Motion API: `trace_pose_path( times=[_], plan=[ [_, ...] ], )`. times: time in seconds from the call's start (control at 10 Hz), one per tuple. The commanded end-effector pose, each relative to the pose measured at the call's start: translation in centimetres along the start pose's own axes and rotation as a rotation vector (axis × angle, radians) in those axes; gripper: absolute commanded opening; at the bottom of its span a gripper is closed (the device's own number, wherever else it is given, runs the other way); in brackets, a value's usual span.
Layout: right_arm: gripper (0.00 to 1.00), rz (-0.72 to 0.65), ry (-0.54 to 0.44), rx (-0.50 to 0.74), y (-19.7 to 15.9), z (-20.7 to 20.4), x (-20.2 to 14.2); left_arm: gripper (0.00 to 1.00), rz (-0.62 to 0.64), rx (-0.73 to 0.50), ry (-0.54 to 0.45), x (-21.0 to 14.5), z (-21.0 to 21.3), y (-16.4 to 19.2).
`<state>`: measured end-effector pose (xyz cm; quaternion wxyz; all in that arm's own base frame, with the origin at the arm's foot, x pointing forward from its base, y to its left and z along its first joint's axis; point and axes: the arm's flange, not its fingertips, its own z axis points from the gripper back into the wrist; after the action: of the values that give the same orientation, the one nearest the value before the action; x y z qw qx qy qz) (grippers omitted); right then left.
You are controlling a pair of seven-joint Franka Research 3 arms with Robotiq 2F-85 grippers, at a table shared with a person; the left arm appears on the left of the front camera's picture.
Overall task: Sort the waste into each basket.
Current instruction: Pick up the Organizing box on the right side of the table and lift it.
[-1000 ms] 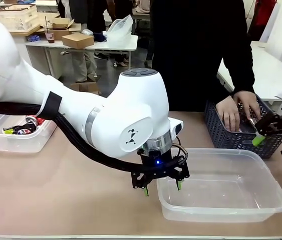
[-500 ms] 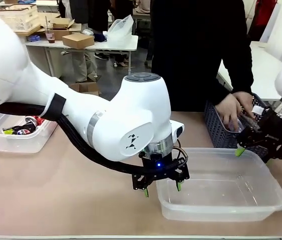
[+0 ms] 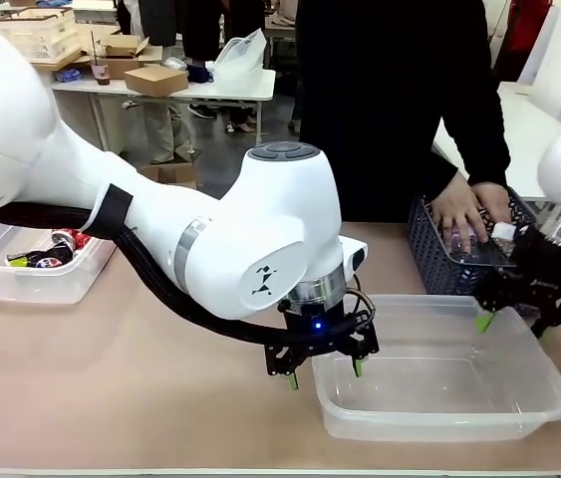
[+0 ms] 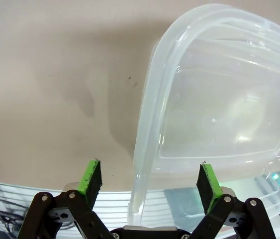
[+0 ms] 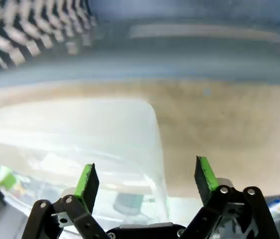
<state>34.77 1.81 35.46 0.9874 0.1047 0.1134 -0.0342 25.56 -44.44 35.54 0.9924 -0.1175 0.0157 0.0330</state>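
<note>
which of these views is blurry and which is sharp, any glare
Right wrist view: blurred, the dark basket lattice smeared; left wrist view: sharp, the clear tub rim crisp, soft shadow on the table; front view: sharp, faint glare on the tub's floor.

2 clear tubs: left tub [image 3: 21, 289], right tub [image 3: 410, 423]. 1 dark lattice basket [image 3: 427, 267]. Cans [image 3: 49, 254] in left tub, approx 3, count unsure. 2 pincers: left pincer [image 3: 325, 374], right pincer [image 3: 514, 327]. 2 hands [image 3: 456, 221], 1 person.

Bench [image 3: 140, 398]: tan, matte top.
Dark grey lattice basket [image 3: 437, 261]: stands on the bench at 2 o'clock.
White table [image 3: 222, 93]: beyond the bench at 11 o'clock, carrying a cardboard box [image 3: 154, 80], a clear plastic bag [image 3: 237, 55] and a drink cup [image 3: 100, 72].
Second white table [image 3: 549, 149]: at 2 o'clock.
</note>
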Motion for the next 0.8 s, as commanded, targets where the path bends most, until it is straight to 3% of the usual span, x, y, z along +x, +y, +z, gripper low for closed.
trace_pose_path(
  times=[0.0, 0.4, 0.5, 0.6, 0.7],
  plan=[
    [1.0, 0.097, 0.118, -0.062, 1.1, -1.5, -0.4, 1.0, 0.039, -0.002, -0.028, -0.1, 0.1, 0.1],
    [1.0, 0.073, 0.089, -0.012, 0.9, -2.7, -2.7, 1.0, 0.033, 0.019, -0.026, 0.3, -0.2, -0.5],
    [0.42, 0.069, 0.077, -0.014, 0.6, -2.3, -3.1, 0.41, 0.028, 0.023, -0.032, 0.3, -0.1, -0.5],
    [0.42, 0.054, 0.076, -0.033, 0.4, -2.1, -3.4, 0.41, 0.031, 0.022, -0.033, 0.2, -0.1, -0.4],
    [0.0, 0.055, 0.071, -0.038, 0.3, -1.9, -3.5, 0.0, 0.034, 0.022, -0.039, 0.2, 0.0, -0.3]
  ],
)
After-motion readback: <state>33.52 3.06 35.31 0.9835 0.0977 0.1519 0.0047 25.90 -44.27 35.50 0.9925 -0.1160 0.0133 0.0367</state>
